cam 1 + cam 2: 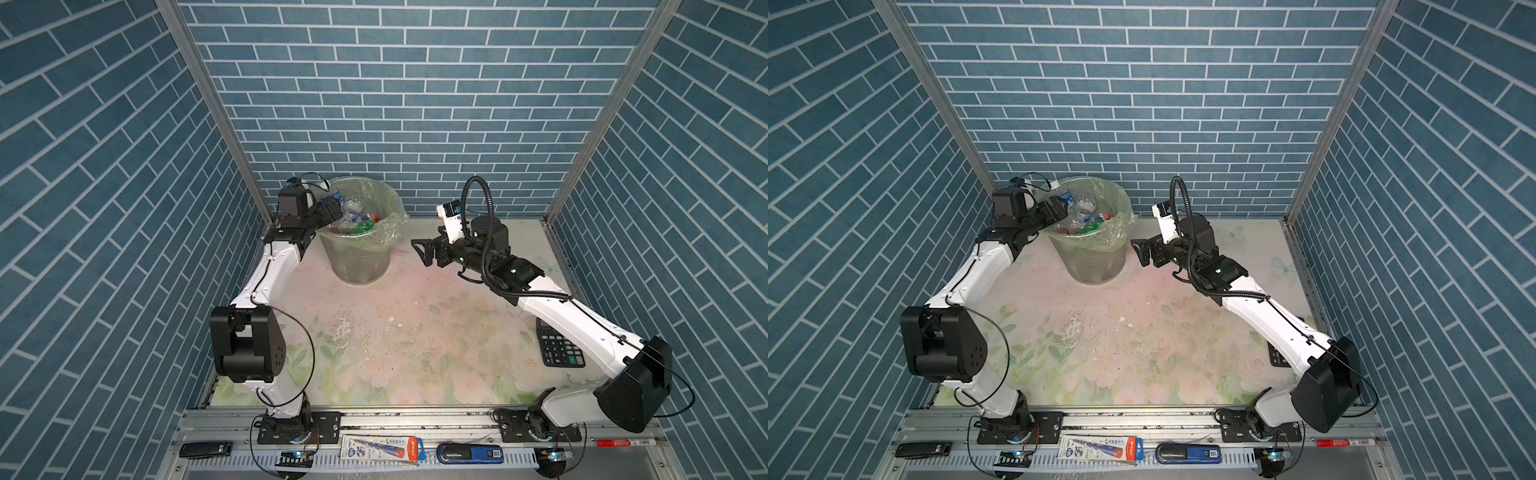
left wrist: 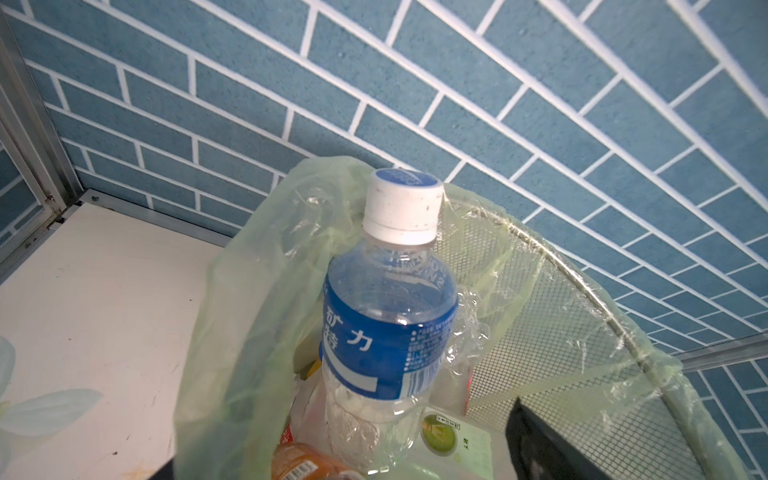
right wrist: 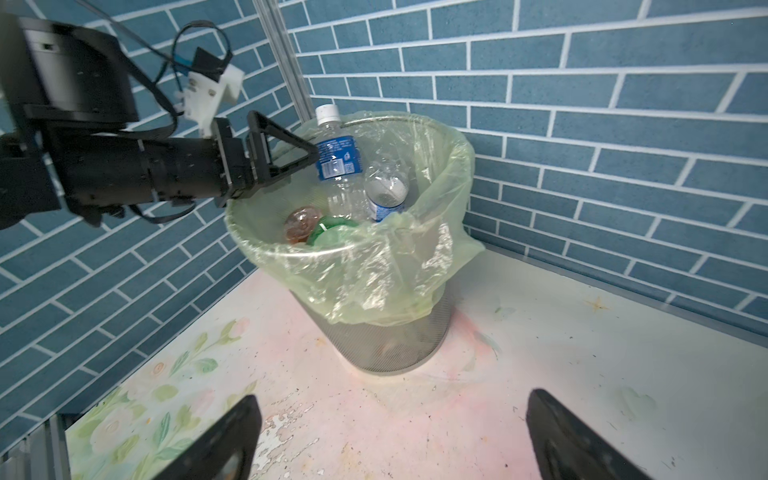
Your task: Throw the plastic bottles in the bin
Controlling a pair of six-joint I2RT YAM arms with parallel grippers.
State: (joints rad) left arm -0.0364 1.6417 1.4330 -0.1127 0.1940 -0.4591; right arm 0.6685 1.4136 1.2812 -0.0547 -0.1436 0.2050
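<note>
Left end effector (image 3: 307, 160) is hanging over the left side of the bin (image 1: 361, 259) with its jaws spread wide. The blue-label bottle (image 2: 388, 332) is sitting right in front of it, upright on the pile inside the bin, with its white cap poking up past the rim against the bag (image 3: 415, 270). I can't tell whether a finger is brushing the label, but nothing is clamping it. Right end effector (image 1: 419, 251) is hovering off the bin's other side, jaws wide too, carrying nothing. The other bottles (image 3: 332, 232) are lying lower in the bin, green, brown and a clear one. I'm not seeing any out on the worktop (image 1: 415, 332), just the calculator (image 1: 559, 347) by the right arm. So I'm reading this as the tail end of the drop. To do it well, I'd be lifting the left arm up and back, clear of the label, so a finger isn't dragging the bottle over the rim or snagging the bag. That bottle is looking tall and tippy, so I'm guessing a gentle nudge inward might be worth trying if it isn't settling.
</note>
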